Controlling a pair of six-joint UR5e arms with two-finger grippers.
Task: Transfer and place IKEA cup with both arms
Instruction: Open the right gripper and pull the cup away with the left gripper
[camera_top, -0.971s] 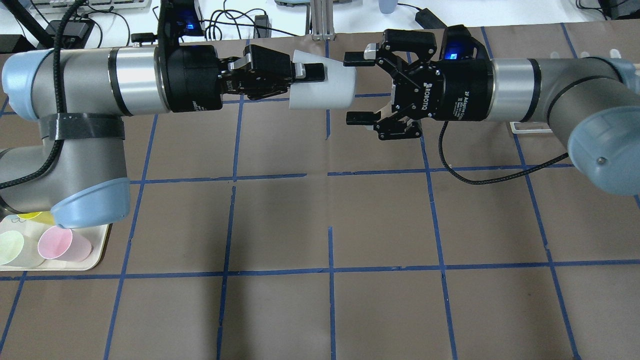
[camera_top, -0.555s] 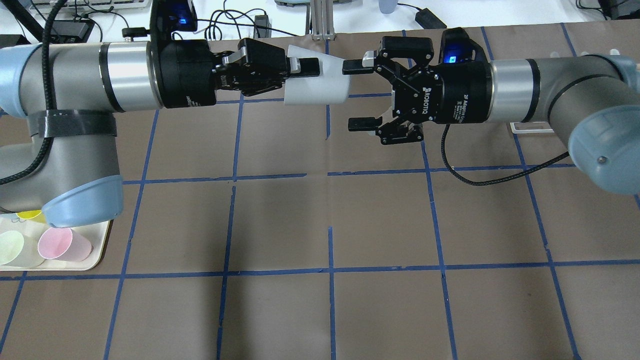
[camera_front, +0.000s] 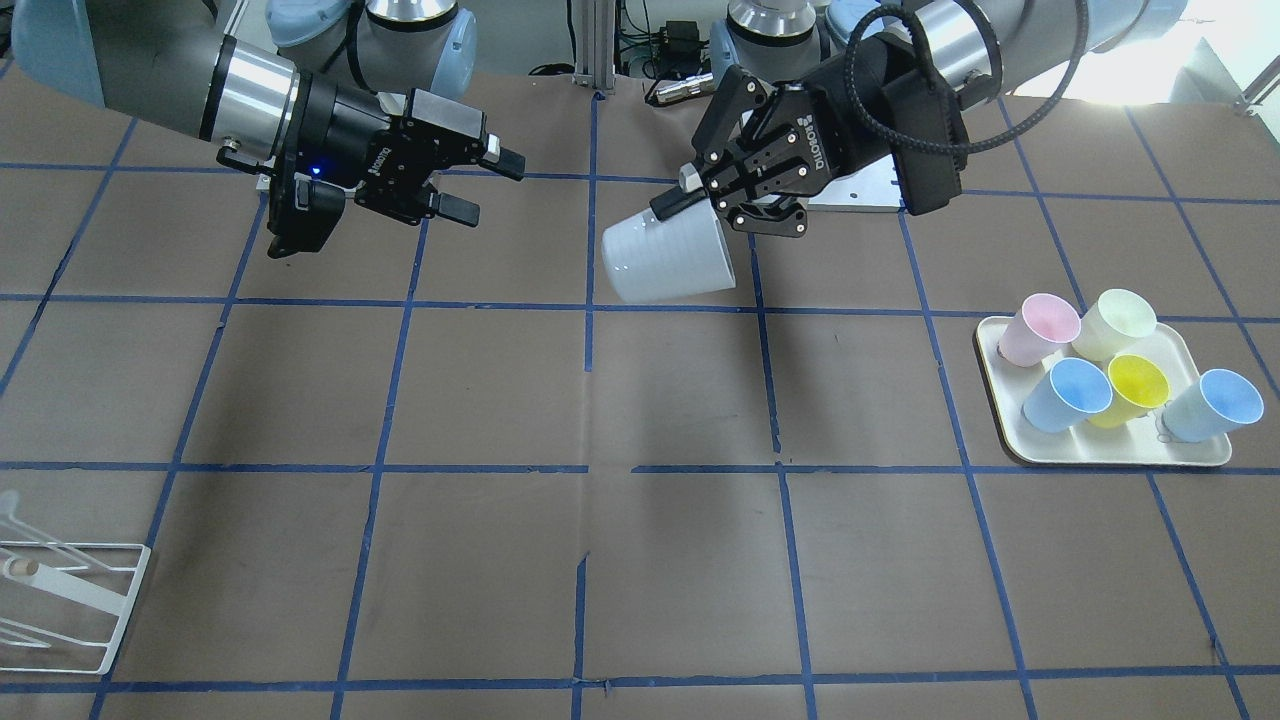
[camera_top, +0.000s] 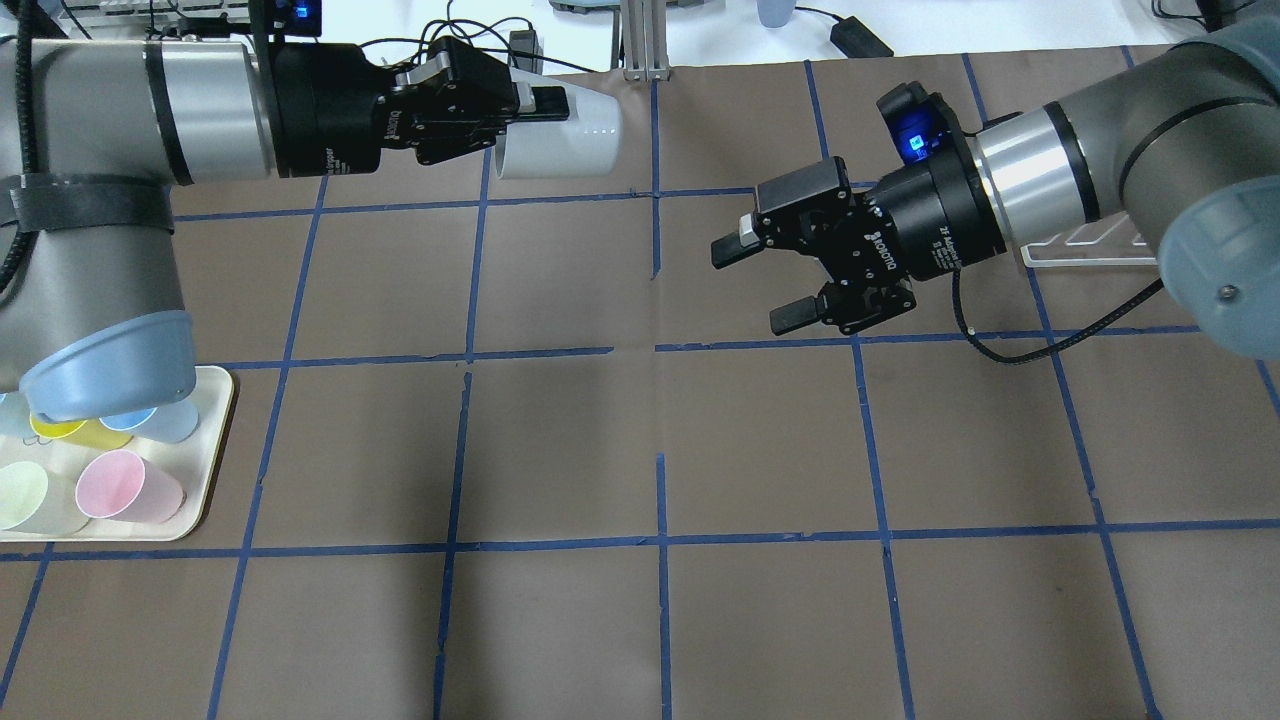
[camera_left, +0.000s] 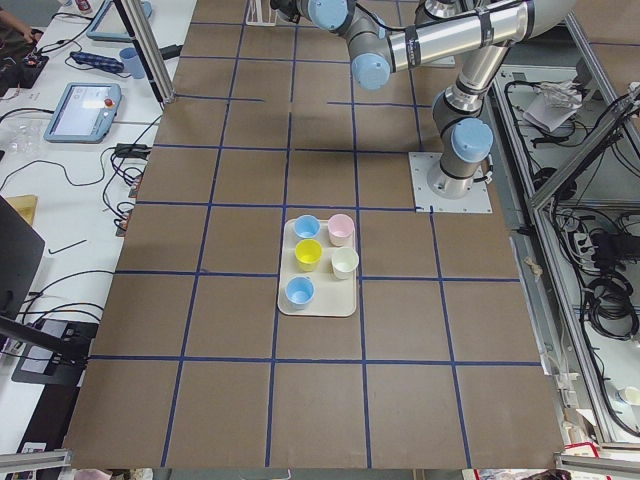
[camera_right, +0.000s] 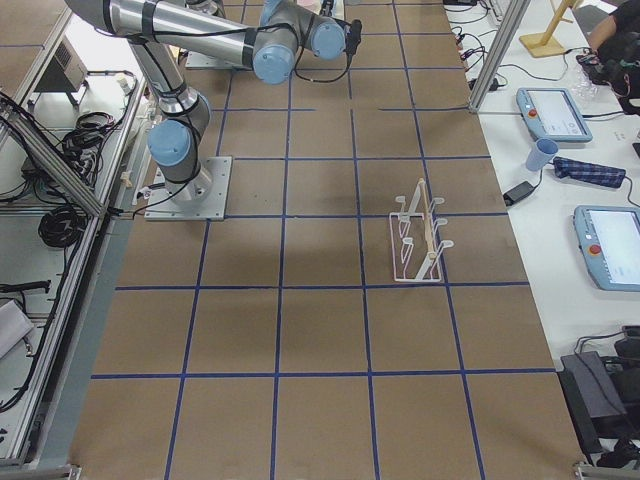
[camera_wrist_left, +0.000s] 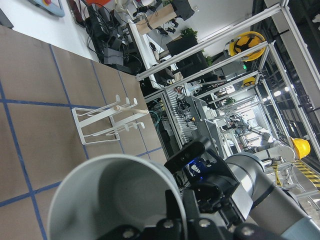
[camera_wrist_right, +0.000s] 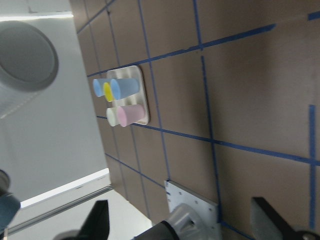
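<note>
The IKEA cup (camera_top: 565, 148) is pale grey-white and lies on its side in the air over the far part of the table. My left gripper (camera_top: 540, 108) is shut on its rim, with one finger outside the wall. In the front-facing view the cup (camera_front: 665, 262) hangs below that gripper (camera_front: 692, 212). The left wrist view looks into the cup's mouth (camera_wrist_left: 112, 192). My right gripper (camera_top: 756, 285) is open and empty, well to the right of the cup. It also shows in the front-facing view (camera_front: 488, 188). The right wrist view shows the cup's bottom (camera_wrist_right: 25, 60).
A cream tray (camera_top: 218, 450) with several coloured cups stands at the near left, partly under my left arm, and also shows in the front-facing view (camera_front: 1100, 462). A white wire rack (camera_top: 1085, 250) stands behind my right wrist, seen also in the right side view (camera_right: 420, 240).
My left arm has drawn back to the left and farther away with the cup. My right gripper, still open, has swung nearer and away, so the gap between them has widened.
</note>
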